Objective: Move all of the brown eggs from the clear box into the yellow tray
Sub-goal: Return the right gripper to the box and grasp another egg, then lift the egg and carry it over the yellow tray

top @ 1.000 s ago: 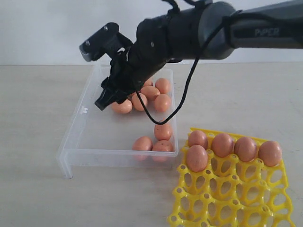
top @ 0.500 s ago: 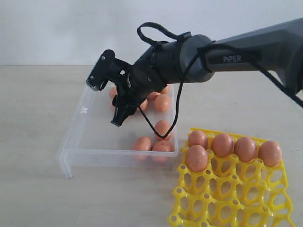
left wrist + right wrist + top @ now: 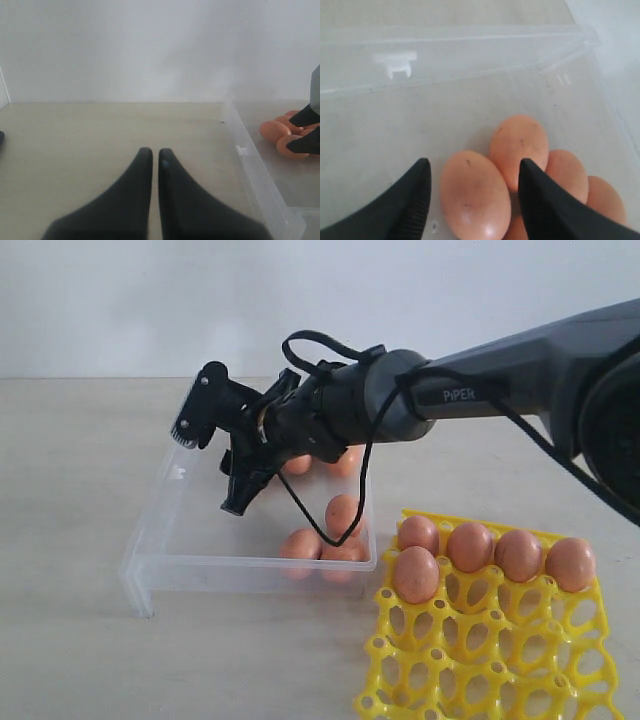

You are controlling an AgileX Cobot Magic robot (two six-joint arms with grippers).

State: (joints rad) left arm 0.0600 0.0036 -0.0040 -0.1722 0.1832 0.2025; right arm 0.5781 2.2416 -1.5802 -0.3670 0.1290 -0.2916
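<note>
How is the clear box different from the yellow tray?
The clear box is see-through, with a flat floor and low walls; the yellow tray is bright yellow and made of round cups with holes. In the box the eggs lie loose, some touching; in the tray five eggs each stand in their own cup. Both hold brown eggs and sit on the table.
</note>
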